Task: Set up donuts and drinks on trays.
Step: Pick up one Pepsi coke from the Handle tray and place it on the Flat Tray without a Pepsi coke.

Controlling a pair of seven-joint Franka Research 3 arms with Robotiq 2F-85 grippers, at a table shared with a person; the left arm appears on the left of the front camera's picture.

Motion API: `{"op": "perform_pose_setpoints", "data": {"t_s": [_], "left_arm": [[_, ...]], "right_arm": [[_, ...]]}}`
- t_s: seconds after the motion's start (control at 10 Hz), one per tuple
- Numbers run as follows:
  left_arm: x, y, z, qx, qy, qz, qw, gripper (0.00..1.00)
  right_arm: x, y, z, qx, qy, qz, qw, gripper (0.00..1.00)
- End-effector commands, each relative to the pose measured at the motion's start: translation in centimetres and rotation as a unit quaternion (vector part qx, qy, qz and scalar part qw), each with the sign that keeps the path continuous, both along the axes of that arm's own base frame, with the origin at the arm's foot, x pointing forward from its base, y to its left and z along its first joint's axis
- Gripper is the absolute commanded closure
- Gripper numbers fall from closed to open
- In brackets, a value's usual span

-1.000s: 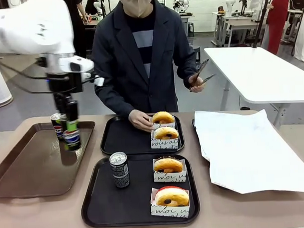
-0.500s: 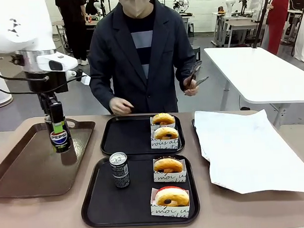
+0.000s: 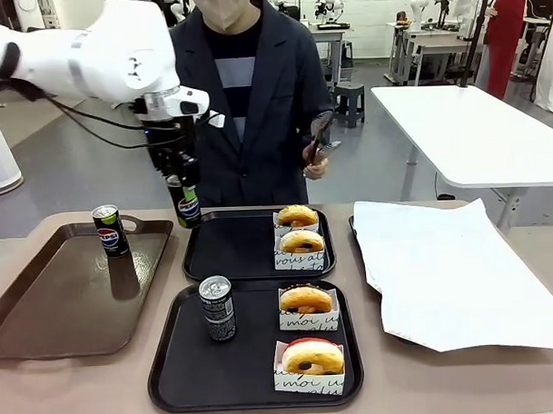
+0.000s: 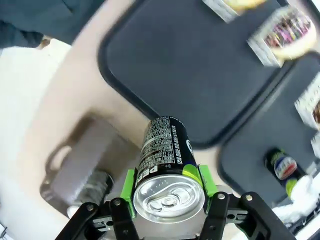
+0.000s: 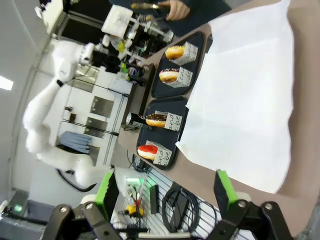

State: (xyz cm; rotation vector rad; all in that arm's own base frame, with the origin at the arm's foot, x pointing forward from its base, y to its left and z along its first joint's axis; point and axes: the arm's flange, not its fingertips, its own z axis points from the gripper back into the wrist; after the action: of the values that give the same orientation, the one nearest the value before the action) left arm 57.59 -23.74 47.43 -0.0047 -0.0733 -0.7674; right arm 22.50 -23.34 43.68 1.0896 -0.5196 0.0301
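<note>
My left gripper (image 3: 187, 206) is shut on a black Pepsi can (image 3: 188, 205) and holds it in the air over the left rim of the far black tray (image 3: 228, 254). In the left wrist view the can (image 4: 167, 160) sits between the green pads of that gripper (image 4: 169, 184), silver top toward the camera. Two sleeved donuts (image 3: 301, 241) stand on the far tray. The near black tray (image 3: 187, 374) carries a dark grey can (image 3: 217, 308) and two more donuts (image 3: 309, 358). My right gripper (image 5: 165, 200) is open, off to the side of the table.
A second Pepsi can (image 3: 109, 231) stands on the long brown tray (image 3: 53, 306) at the left. A white paper sheet (image 3: 451, 274) covers the right side of the table. The person stands behind the far tray holding tongs (image 3: 315, 142) at chest height.
My left gripper carried the Pepsi can right, from above the brown tray to the far black tray's edge. The person's hand left that tray.
</note>
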Motion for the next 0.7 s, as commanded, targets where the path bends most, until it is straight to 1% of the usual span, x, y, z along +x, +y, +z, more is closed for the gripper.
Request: {"op": "perform_pose_setpoints", "data": {"t_s": [0.0,0.2,0.4,0.6], "left_arm": [[3.5,-2.7,0.1,0.017,-0.009,0.011,1.000,0.41],[4.1,-5.0,-1.9,0.009,-0.001,0.015,1.000,0.41],[4.5,-6.6,-2.9,0.010,0.008,-0.005,1.000,0.41],[4.2,-7.7,-4.4,0.007,0.017,-0.014,1.000,0.41]], "right_arm": [[0.2,0.0,0.1,0.012,-0.017,-0.004,1.000,0.00],[0.2,0.0,0.1,0.012,-0.017,-0.004,1.000,0.00],[0.2,0.0,0.1,0.012,-0.017,-0.004,1.000,0.00],[0.2,0.0,0.1,0.012,-0.017,-0.004,1.000,0.00]]}}
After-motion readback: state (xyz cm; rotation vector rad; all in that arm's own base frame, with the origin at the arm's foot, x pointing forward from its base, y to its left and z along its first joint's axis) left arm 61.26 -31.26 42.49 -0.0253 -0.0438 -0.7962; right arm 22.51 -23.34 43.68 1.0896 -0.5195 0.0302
